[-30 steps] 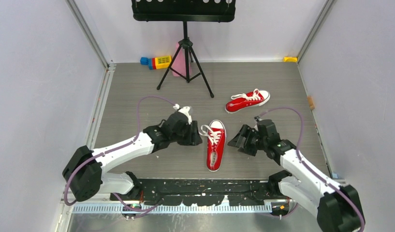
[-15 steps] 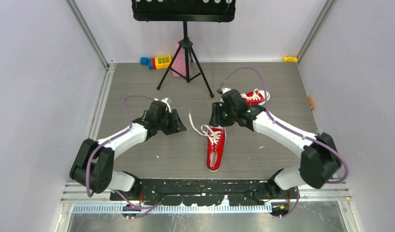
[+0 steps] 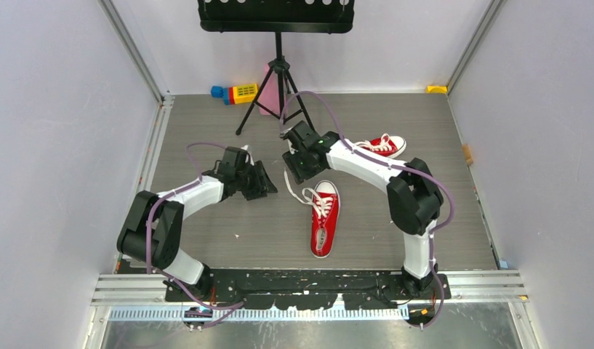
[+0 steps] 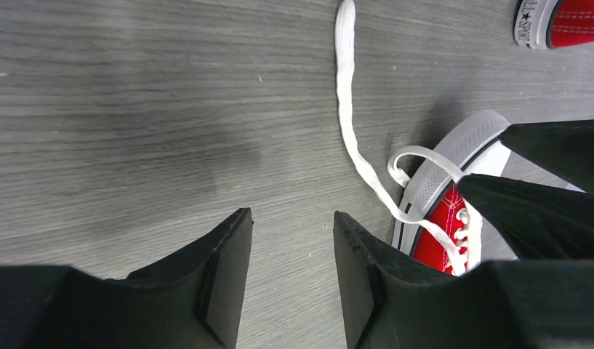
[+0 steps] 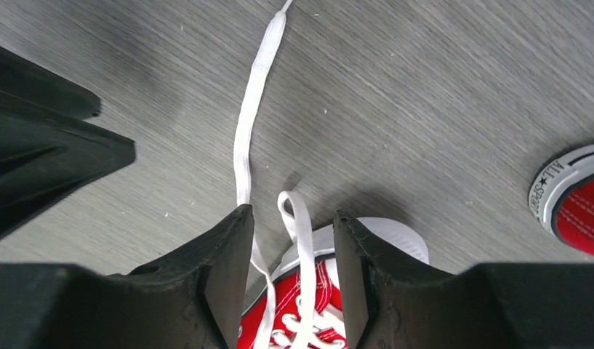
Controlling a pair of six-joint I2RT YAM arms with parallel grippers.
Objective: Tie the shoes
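The left gripper hovers low over the table, left of the middle. Its fingers are spread with only bare wood grain between them. It holds nothing.

Just to its right, the loose lace lies flat on the table. It runs from the toe end of the near shoe toward the far edge.

The right gripper reaches across from the right side and hangs over that toe end. Its fingers are parted too. A short loop of lace rises into the gap, touching neither pad that I can make out.

The near shoe lies around the middle of the table with its toe toward the far edge. The second shoe lies well apart, toward the far right corner, and needs no attention yet.

The step in hand looks like taking hold of the two lace ends. To do it well:

- The right gripper should settle so the loop sits squarely between its pads before closing, and should pinch lace only, not the canvas.
- The left gripper should shift right and line up across the flat strand, then come down until the pads straddle it.
- It should grip near the free end, which leaves slack for crossing.
- The two grippers are close together, so they should keep clear of each other.
- Pull gently, or the light shoe will slide.
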